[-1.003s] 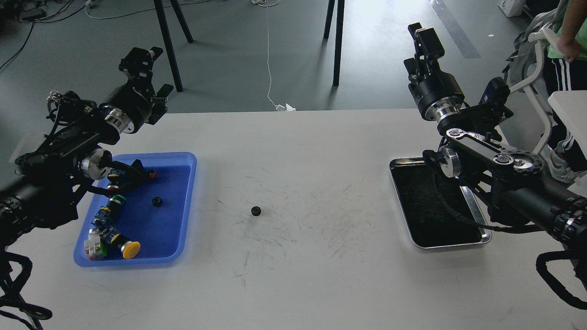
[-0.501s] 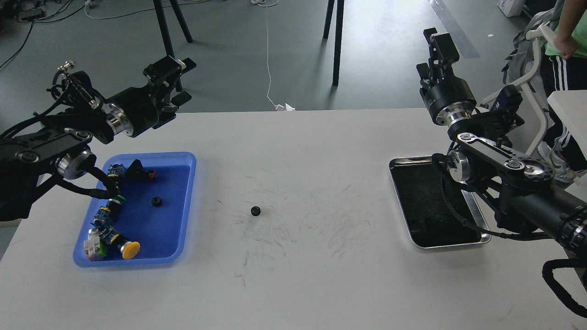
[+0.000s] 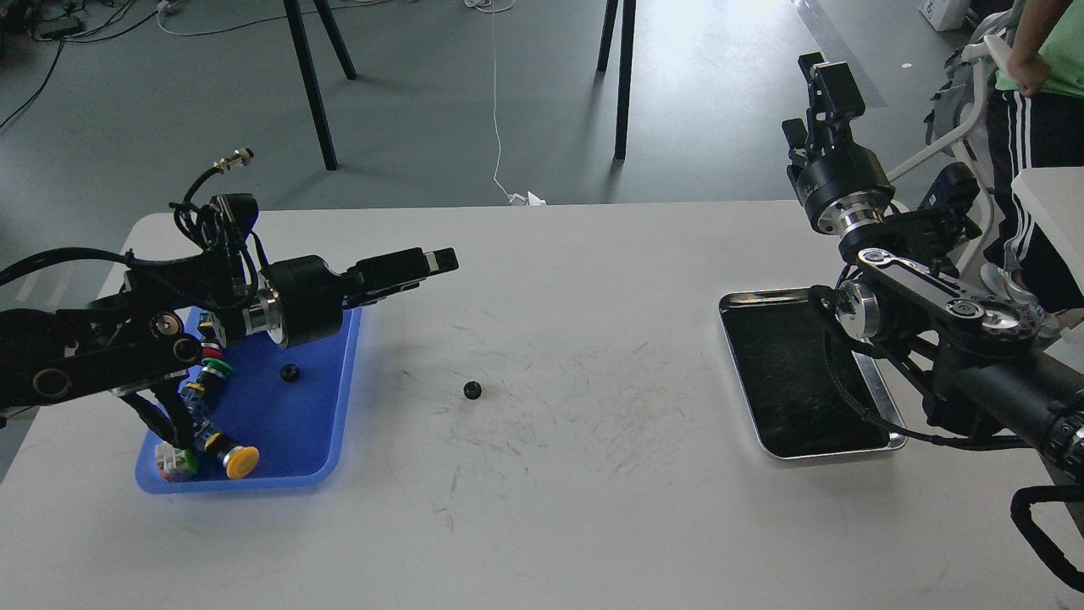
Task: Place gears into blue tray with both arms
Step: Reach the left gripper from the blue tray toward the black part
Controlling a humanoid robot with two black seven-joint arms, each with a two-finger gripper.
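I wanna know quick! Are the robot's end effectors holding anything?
Left end effector: empty; open or closed cannot be told.
Right end effector: empty; open.

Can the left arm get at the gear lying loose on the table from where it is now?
Probably yes. The left gripper points out over bare table, up and left of the loose gear, and nothing lies between them. The gear sits alone, right of the blue tray, so a descent looks unobstructed.

Left arm (image 3: 169, 313) outstretched, right arm (image 3: 915, 288) raised
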